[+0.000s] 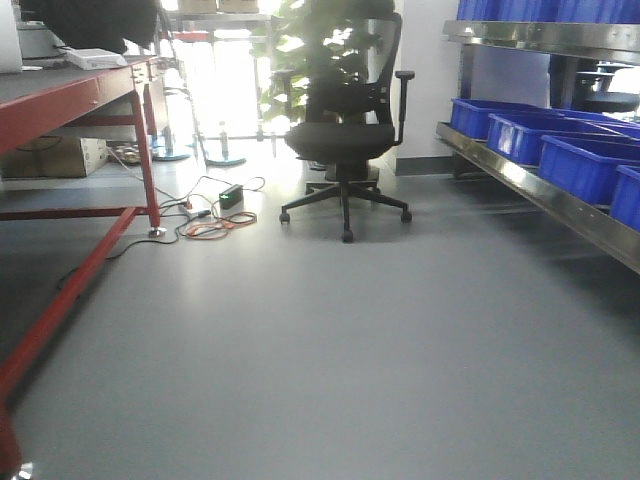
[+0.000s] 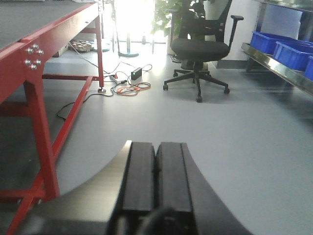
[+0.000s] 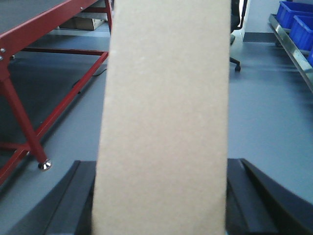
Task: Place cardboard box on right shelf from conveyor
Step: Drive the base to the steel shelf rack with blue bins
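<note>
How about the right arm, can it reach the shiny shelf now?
Probably not yet. The right gripper holds the cardboard box, but the right shelf sits well off across open floor.

No legible text, labels, numbers anywhere; cardboard box [image 3: 164, 122] face blank.

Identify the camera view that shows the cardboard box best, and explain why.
The right wrist view: the cardboard box fills the middle of the frame, standing upright in the right gripper. The front and left wrist views show none of it.
</note>
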